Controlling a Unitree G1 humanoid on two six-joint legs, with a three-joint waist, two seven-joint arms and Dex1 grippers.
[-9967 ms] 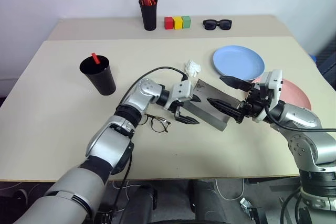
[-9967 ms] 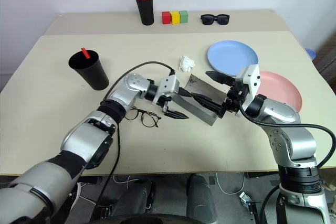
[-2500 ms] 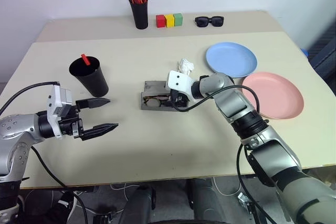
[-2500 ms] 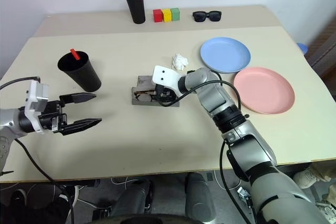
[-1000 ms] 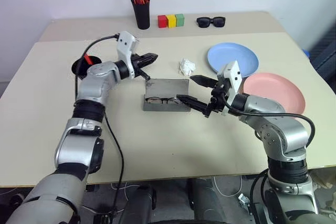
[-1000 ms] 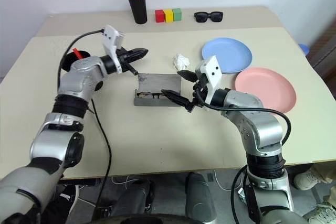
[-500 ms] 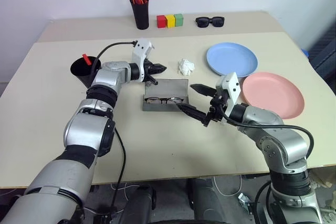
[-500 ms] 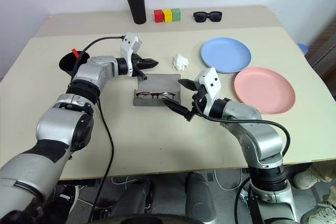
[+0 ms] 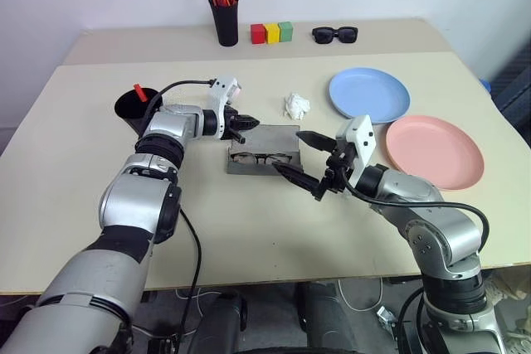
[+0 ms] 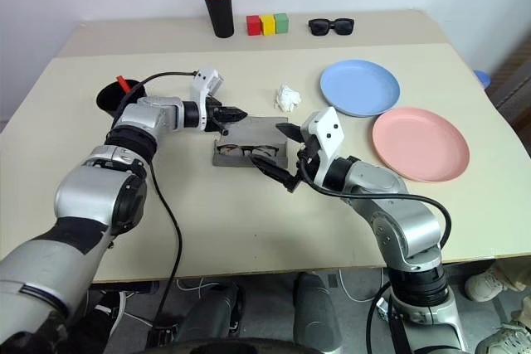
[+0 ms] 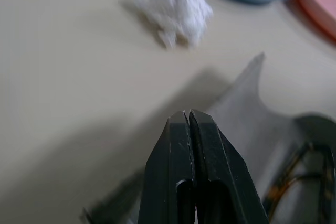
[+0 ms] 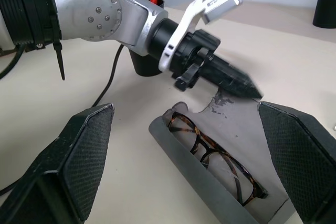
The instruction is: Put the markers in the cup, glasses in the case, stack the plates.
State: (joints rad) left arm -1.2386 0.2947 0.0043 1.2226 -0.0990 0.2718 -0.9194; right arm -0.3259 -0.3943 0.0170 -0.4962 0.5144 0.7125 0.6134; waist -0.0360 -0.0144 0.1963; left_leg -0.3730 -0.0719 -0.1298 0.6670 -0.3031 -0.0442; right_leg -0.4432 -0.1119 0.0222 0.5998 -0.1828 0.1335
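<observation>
left claw (image 9: 243,124): fingers pressed together, arm stretched forward | right claw (image 9: 302,157): fingers spread wide, empty

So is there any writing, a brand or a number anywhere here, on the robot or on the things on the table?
None that can be read.
The case, plates, cup, pen holder, blocks and sunglasses bear no visible lettering.
The white housing behind the right end effector shows no print that can be made out; the same goes for the left end effector.
</observation>
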